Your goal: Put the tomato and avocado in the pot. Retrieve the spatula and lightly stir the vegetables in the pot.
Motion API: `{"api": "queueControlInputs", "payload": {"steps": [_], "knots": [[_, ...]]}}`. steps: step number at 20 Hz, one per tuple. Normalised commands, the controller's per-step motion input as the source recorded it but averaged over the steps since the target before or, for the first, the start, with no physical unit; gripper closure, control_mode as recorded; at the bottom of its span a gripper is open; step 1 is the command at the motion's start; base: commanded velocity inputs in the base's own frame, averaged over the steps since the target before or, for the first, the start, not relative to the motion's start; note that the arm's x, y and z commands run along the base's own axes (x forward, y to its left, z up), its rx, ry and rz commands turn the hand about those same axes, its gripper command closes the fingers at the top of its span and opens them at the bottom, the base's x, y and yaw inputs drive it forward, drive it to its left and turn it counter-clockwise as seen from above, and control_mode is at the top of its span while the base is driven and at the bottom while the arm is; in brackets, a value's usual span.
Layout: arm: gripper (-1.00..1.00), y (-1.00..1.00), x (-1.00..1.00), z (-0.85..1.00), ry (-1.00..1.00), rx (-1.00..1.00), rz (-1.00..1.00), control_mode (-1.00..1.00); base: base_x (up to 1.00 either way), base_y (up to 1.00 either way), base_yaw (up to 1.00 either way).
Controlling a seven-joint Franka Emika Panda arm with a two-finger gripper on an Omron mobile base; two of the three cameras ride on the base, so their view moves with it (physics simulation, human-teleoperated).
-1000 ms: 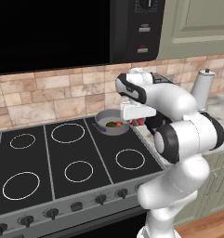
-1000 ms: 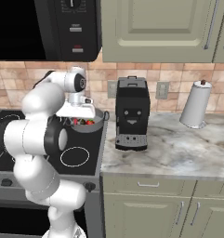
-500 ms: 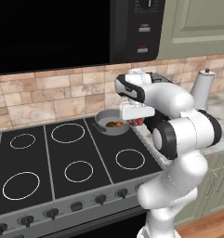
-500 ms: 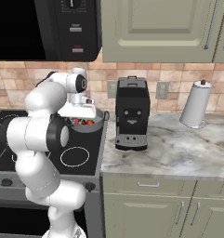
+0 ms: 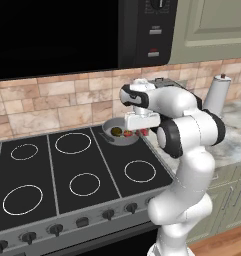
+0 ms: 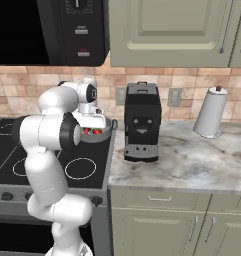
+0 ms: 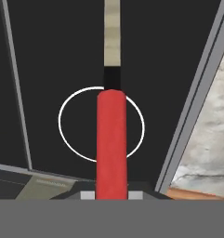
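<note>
**Claw closed on the spatula, beside the pot**

The gripper (image 7: 111,195) is clamped on the spatula (image 7: 111,139), whose red handle runs straight out from the claw with a pale blade beyond it (the fingertips themselves are hidden). Past the spatula lies the black stovetop (image 7: 48,69) with a white burner ring (image 7: 67,139). Seen from the base, the pot (image 5: 113,133) sits just beside the claw, at the stove's back right corner; something red and something dark show in it, too small to name. A black coffee machine (image 6: 142,129) stands on the marble counter (image 6: 192,160) to the claw's right, a paper towel roll (image 6: 210,112) further off.
</note>
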Motion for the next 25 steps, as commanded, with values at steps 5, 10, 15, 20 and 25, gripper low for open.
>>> {"api": "queueControlInputs", "payload": {"steps": [5,10,15,20,25], "knots": [[1.0,0.07,0.57,-0.16,0.06,0.0,0.0,-1.0,0.0,0.0,0.0],[1.0,0.06,0.19,0.08,0.0,0.0,0.0,-1.0,0.0,0.0,0.0],[1.0,0.0,-0.26,0.26,-0.02,0.07,0.0,-1.0,0.0,0.0,0.0],[1.0,-0.04,-0.54,0.18,-0.01,0.06,0.0,-1.0,0.0,0.0,0.0],[1.0,-0.03,-0.16,-0.1,0.04,0.0,0.0,-1.0,0.0,0.0,0.0]]}}
